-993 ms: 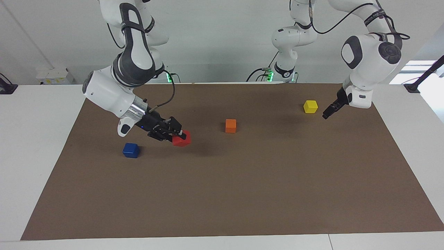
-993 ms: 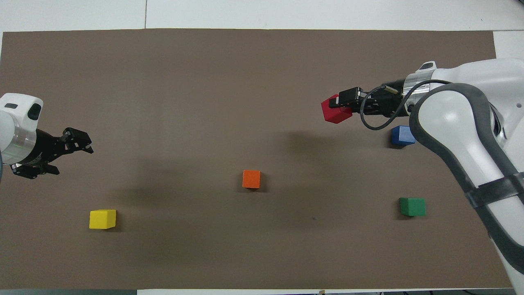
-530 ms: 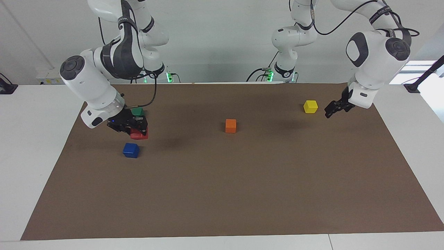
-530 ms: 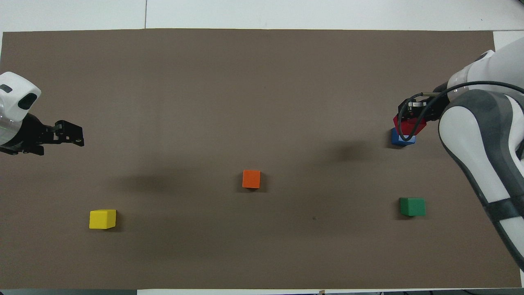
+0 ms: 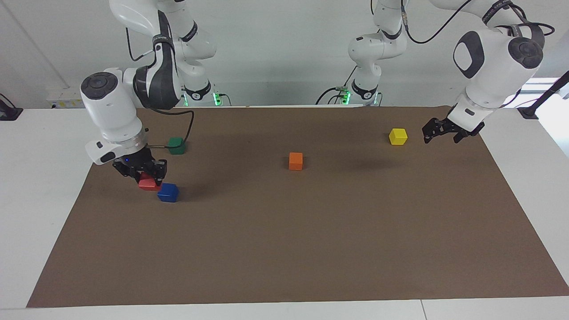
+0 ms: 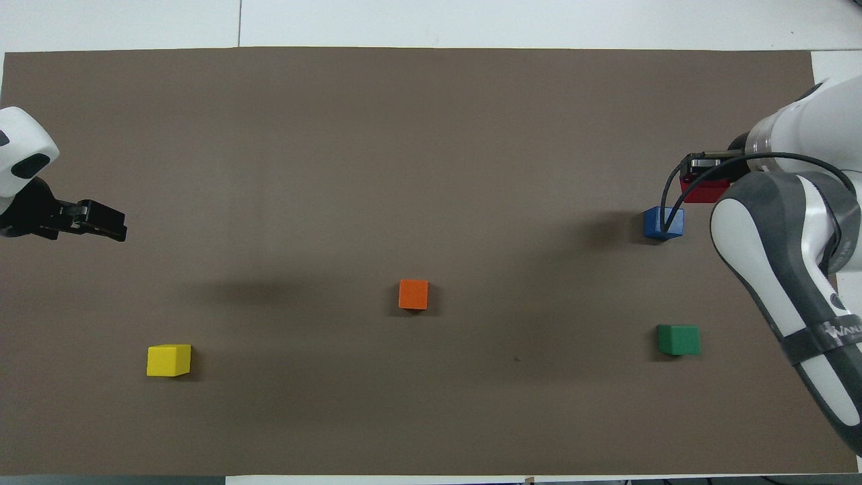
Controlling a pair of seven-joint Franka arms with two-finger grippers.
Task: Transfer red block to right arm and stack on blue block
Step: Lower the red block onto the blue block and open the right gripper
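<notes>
The right gripper (image 5: 146, 178) is clamped on the red block (image 5: 149, 184), holding it in the air just beside the blue block (image 5: 168, 192), toward the right arm's end of the brown mat (image 5: 284, 249) on the table (image 5: 44, 146). The right arm (image 6: 781, 269) carries a strap with partly readable white lettering, "WAN". The left gripper (image 5: 440, 130) hangs with fingers spread beside the yellow block (image 5: 398, 136)

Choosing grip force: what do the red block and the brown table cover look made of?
Red block: probably painted wood or hard plastic; crisp edges, even matte colour, keeps its shape in the right gripper. Brown cover: likely paper or thin card; flat, matte, straight-cut edges.
</notes>
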